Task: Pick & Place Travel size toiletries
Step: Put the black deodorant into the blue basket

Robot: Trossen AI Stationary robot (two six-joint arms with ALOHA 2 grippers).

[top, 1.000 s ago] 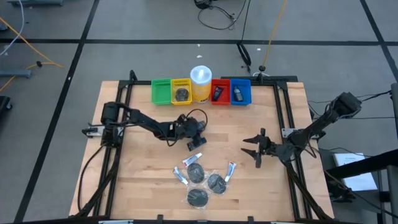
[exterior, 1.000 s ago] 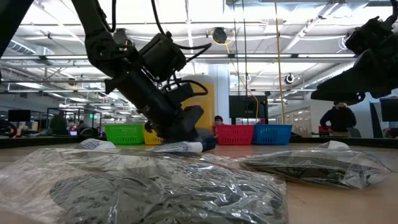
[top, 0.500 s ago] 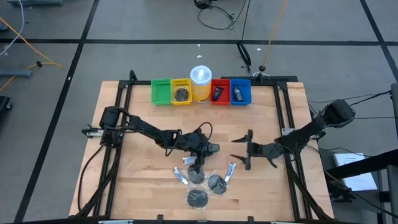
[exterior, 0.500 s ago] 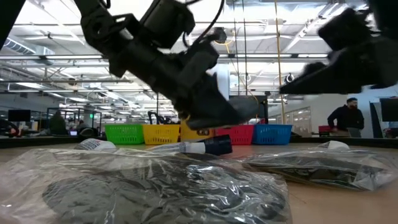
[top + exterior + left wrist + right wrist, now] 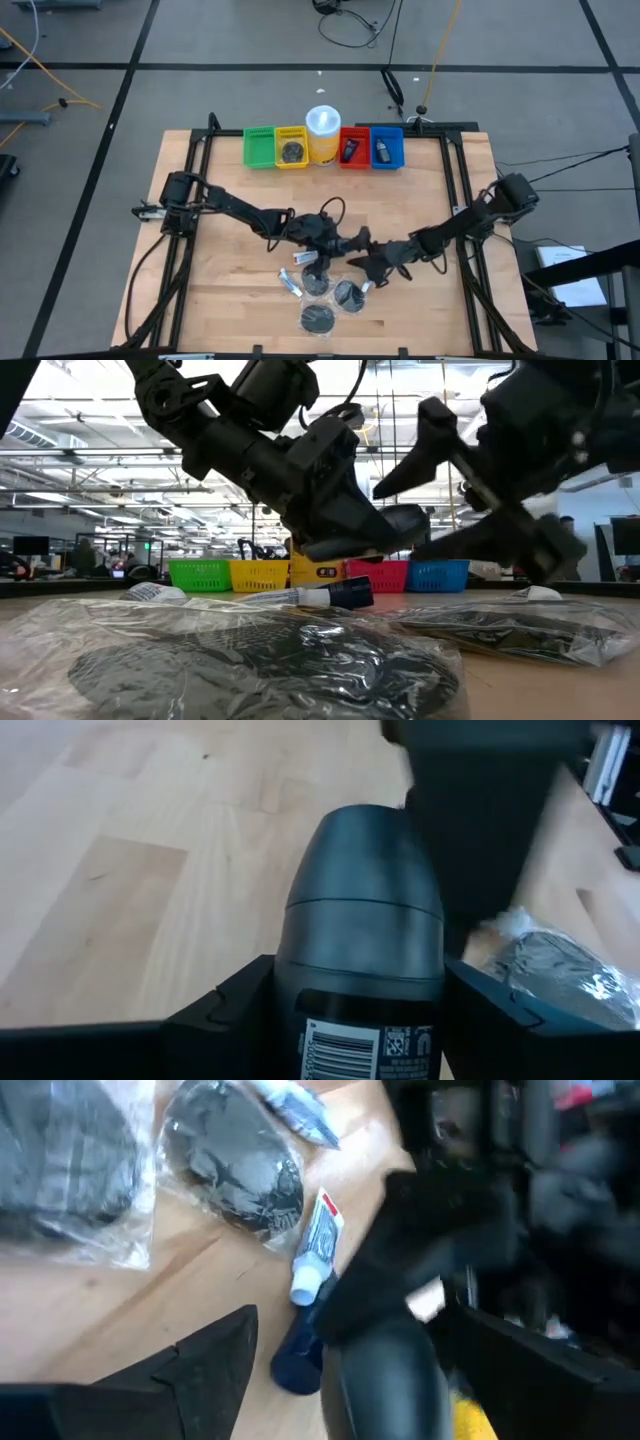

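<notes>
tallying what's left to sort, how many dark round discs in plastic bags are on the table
3 bagged discs near the front edge: one under the left gripper, one to its right, one nearest the edge. The grippers might hide more.

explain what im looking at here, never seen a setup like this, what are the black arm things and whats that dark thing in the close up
These are two robot arms at a wooden table, each ending in a two-finger tool.

One picture looks straight down from above, one looks level across the tabletop, and two come from cameras on the arms' wrists.

The left tool is shut on a dark grey bottle; that is the dark thing filling the left wrist close-up. The right tool has its fingers spread open and sits right next to it over the middle of the table.

Below them lie dark round discs in clear bags and little white tubes. At the far edge stand green, yellow, red and blue bins and a white container.
</notes>
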